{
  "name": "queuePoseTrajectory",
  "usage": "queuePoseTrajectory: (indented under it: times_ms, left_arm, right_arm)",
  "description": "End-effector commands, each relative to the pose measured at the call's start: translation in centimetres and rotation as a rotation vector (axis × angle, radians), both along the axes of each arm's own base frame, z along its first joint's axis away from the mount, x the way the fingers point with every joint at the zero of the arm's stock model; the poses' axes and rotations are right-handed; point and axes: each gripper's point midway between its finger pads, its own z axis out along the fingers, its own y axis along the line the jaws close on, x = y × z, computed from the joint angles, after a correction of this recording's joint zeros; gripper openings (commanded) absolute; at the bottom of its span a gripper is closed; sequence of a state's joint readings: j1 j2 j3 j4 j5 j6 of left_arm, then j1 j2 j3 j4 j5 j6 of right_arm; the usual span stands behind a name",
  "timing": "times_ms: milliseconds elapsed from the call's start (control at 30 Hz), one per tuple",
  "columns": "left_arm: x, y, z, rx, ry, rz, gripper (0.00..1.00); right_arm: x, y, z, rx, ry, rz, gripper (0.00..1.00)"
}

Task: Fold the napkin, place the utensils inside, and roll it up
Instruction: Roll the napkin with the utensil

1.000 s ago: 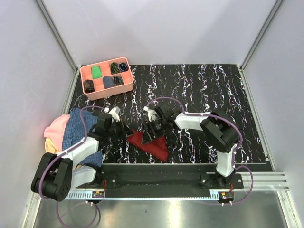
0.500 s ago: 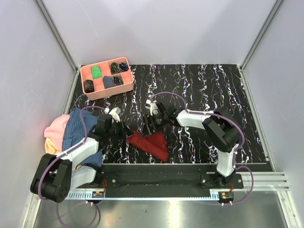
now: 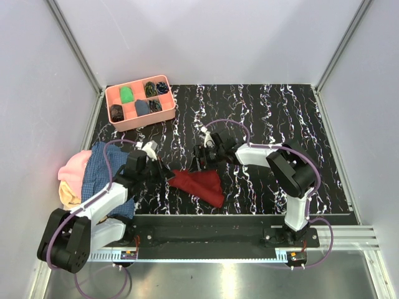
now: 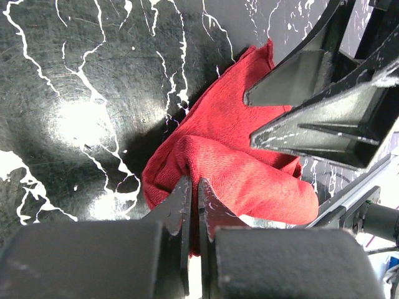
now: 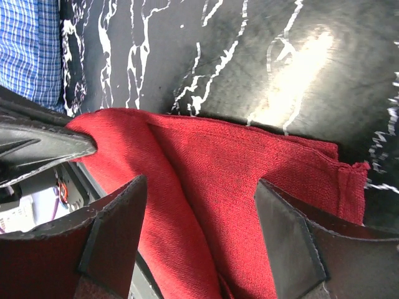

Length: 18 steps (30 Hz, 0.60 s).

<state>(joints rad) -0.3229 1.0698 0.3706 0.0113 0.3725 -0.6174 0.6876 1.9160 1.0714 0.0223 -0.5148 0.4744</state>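
The dark red napkin (image 3: 201,185) lies crumpled and partly folded on the black marbled table near the front edge. My left gripper (image 3: 167,176) is shut on its left edge, and the cloth bulges past the closed jaws in the left wrist view (image 4: 249,177). My right gripper (image 3: 201,159) is open and empty, just above the napkin's far edge. The right wrist view shows the red cloth (image 5: 237,168) spread below and between the open fingers (image 5: 118,218). No cutlery can be made out in any view.
A pink compartment tray (image 3: 163,81) with small dark and green items stands at the back left. A blue checked cloth (image 3: 103,168) and a pink cloth (image 3: 73,168) are piled at the table's left edge. Grey walls enclose the table.
My right gripper has drawn back toward the far side, jaws open. The napkin has shifted slightly back and to the right. My left gripper keeps its hold.
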Motion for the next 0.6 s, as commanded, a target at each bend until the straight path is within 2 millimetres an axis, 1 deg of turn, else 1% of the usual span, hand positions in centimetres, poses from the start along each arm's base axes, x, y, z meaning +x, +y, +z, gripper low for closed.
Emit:
queuePoseTrajectory:
  times_ms: [0, 100, 267, 300, 333, 367, 400, 467, 500, 533, 567]
  left_arm:
    - [0.3, 0.4, 0.5, 0.017, -0.035, 0.019, 0.0]
    - [-0.2, 0.9, -0.4, 0.041, 0.0, 0.037, 0.0]
    - [0.3, 1.2, -1.0, 0.054, 0.015, 0.065, 0.0]
    - [0.5, 1.1, -0.9, 0.055, 0.014, 0.066, 0.0]
    - [0.6, 1.3, -1.6, 0.071, 0.038, 0.073, 0.0]
    - [1.2, 1.2, -1.3, 0.076, 0.036, 0.077, 0.0]
    - [1.1, 1.3, -1.7, 0.09, 0.062, 0.081, 0.0]
    - [1.3, 1.5, -2.3, 0.11, 0.104, 0.096, 0.0]
    - [1.2, 1.6, -2.6, 0.117, 0.127, 0.099, 0.0]
    - [1.1, 1.5, -3.0, 0.119, 0.148, 0.101, 0.0]
    - [0.9, 1.5, -3.1, 0.114, 0.163, 0.105, 0.0]
  right_arm:
    - [0.9, -5.5, -4.9, -0.237, 0.026, -0.156, 0.79]
    - [1.0, -5.8, -5.2, -0.251, 0.032, -0.163, 0.79]
    - [0.8, -5.4, -5.3, -0.239, 0.041, -0.129, 0.79]
    - [0.9, -5.1, -4.8, -0.222, 0.032, -0.118, 0.79]
    - [1.1, -4.9, -4.4, -0.212, 0.015, -0.104, 0.79]
    - [1.3, -4.8, -3.9, -0.202, -0.001, -0.098, 0.79]
    - [1.6, -4.5, -2.6, -0.181, -0.032, -0.091, 0.79]
    - [2.1, -4.2, -0.9, -0.157, -0.086, -0.068, 0.79]
    - [2.1, -3.9, 0.7, -0.128, -0.119, -0.056, 0.8]
    - [2.2, -3.8, 1.5, -0.117, -0.151, -0.036, 0.8]
    - [2.3, -3.8, 3.1, -0.095, -0.187, -0.028, 0.8]
